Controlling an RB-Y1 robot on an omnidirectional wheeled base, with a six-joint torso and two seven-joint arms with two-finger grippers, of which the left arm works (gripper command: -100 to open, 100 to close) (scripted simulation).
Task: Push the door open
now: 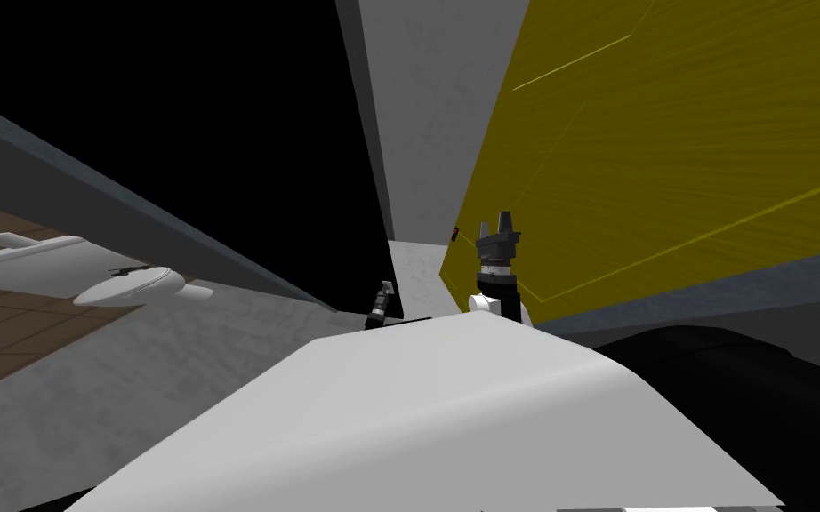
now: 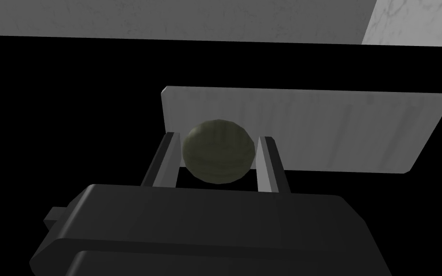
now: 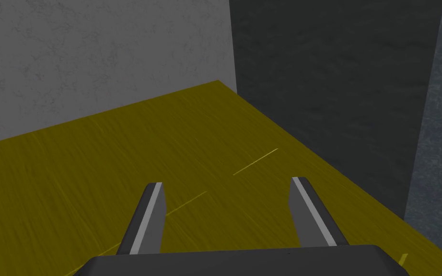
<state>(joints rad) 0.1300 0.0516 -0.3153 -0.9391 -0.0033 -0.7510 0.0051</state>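
Note:
The yellow door stands ajar on my right, its free edge near a grey wall. My right gripper is raised against the door's face close to that edge. In the right wrist view the right gripper is open, its fingers pointing along the yellow door with nothing between them. My left gripper is reached out ahead, left of the right one. In the left wrist view the left gripper is shut on a dark olive ball.
A black area lies left of the grey wall. At the far left a white bathroom fixture stands on a brown tiled floor behind a low grey wall. A grey slab shows behind the ball.

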